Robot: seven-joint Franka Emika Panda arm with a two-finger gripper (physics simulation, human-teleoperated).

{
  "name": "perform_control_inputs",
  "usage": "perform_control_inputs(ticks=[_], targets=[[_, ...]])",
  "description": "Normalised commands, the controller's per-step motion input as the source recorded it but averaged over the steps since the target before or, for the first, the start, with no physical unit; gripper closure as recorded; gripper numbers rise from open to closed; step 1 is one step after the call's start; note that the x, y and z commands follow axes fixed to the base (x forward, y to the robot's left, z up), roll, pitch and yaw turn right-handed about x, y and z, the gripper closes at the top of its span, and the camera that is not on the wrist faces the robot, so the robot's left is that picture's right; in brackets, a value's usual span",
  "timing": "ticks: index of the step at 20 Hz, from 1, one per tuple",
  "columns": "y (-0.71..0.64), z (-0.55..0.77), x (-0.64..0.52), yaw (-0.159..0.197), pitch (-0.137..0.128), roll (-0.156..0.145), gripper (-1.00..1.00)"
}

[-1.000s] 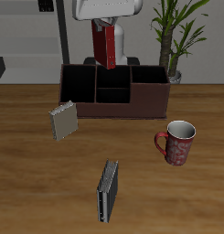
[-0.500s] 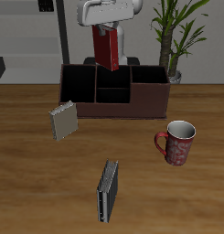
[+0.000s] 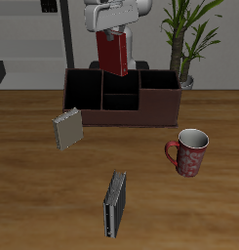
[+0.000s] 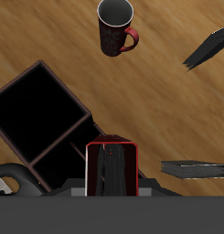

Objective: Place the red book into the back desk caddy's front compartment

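Gripper high above the table's back, pointing down, fingers clamped on the thin dark-red book

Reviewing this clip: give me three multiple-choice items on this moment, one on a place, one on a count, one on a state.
1. Where is the thin dark-red hardcover book?
A. flat on the table
B. held in the air above the long dark-brown desk caddy
C. inside the mug

2. How many books lie on the wooden table?
A. none
B. two
C. four

3. How does the red patterned mug stand?
A. upright
B. tipped over
C. upside down

Answers: 1 B, the gripper holds it over the caddy; 2 B, one grey-beige book, one black book; 3 A, its opening faces up.
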Motion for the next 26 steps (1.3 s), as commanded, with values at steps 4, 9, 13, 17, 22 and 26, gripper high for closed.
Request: perform_control_inputs(ticks=[4,9,13,17,22,26], targets=[[0.01,0.13,0.04,0.19,-0.015,-0.005,1.0],[0.03,0.02,0.07,0.096,-0.007,-0.04,1.0],[0.21,-0.2,-0.04,0.095,0.021,0.006,1.0],[0.07,-0.14,-0.04,0.033,0.041,0.019,1.0],[0.04,-0.15,0.0,0.077,0.042,-0.001,1.0],[0.04,-0.26,-0.12,0.134,0.022,0.007,1.0]])
